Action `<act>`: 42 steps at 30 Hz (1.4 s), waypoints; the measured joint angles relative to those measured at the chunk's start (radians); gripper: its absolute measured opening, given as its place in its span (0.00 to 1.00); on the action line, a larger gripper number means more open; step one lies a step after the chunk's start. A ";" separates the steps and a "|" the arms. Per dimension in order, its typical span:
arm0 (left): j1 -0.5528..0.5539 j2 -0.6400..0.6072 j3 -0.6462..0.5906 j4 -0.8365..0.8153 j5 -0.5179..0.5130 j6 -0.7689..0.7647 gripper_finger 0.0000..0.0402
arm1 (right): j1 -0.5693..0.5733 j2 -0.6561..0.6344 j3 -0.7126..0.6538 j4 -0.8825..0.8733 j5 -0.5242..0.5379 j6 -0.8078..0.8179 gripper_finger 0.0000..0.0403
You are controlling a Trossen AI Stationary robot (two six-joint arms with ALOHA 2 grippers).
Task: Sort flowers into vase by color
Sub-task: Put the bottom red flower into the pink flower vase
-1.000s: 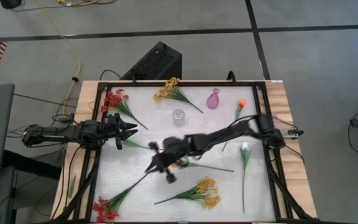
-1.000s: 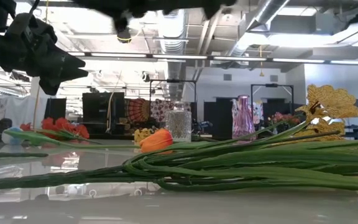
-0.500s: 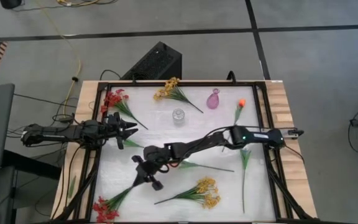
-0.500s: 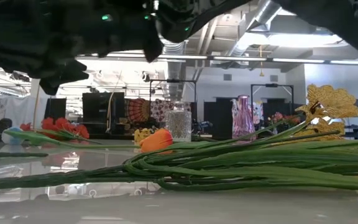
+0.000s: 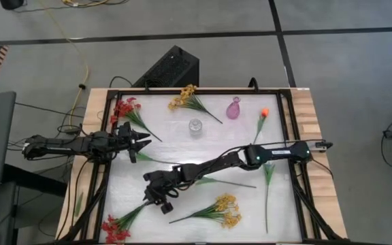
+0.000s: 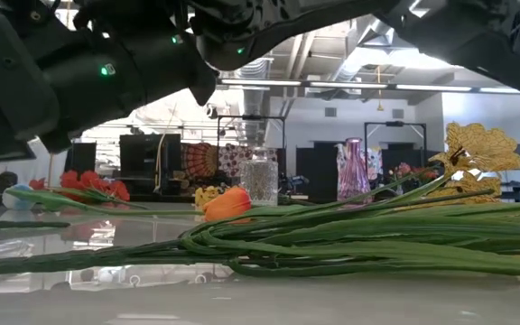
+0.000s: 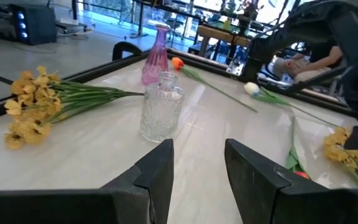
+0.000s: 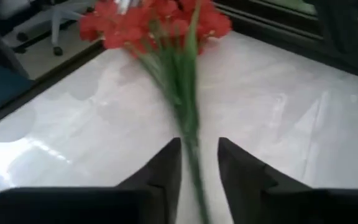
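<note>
Reaching across the table (image 5: 203, 133) from the right, the right gripper (image 5: 156, 194) hangs over the stem of the red spray (image 5: 116, 226) lying at the front-left corner. In the right wrist view, fingers (image 8: 166, 168) parted, astride the green stem, the red spray (image 8: 160, 18) ahead — apart, with nothing pinched yet.

Likely light and springy: thin plastic-looking stem, soft blossom head, prone to flex or swing once lifted. Best taken on the bare stem, around the middle or a little toward the blossoms, never on the petals; a slim stem could slip or roll between the pads.

Elsewhere on the table: a second red spray (image 5: 124, 109) at the back left, yellow sprays (image 5: 184, 97) at the back and (image 5: 226, 209) at the front, an orange tulip (image 5: 264, 113) by the pink vase (image 5: 233, 109), a clear glass vase (image 5: 195, 127) mid-table.

Left gripper (image 5: 136, 142) parked at the left edge, facing the glass vase (image 7: 160, 106), fingers (image 7: 160, 171) apart and empty.

Against a second ago — right arm stretched farther toward the front-left, gripper shifted from mid-table down onto the stem, jaws wider. Left arm and flowers unchanged.
</note>
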 joint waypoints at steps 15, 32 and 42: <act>0.000 0.006 0.000 0.003 -0.037 -0.007 0.33 | 0.013 0.046 0.002 -0.029 0.083 0.030 0.44; 0.000 0.013 0.000 0.002 -0.008 -0.009 0.33 | -0.046 -0.140 -0.002 -0.615 0.078 0.129 0.09; 0.000 0.041 0.000 0.001 -0.009 -0.010 0.33 | -0.049 -0.179 -0.001 -0.722 0.075 0.110 0.18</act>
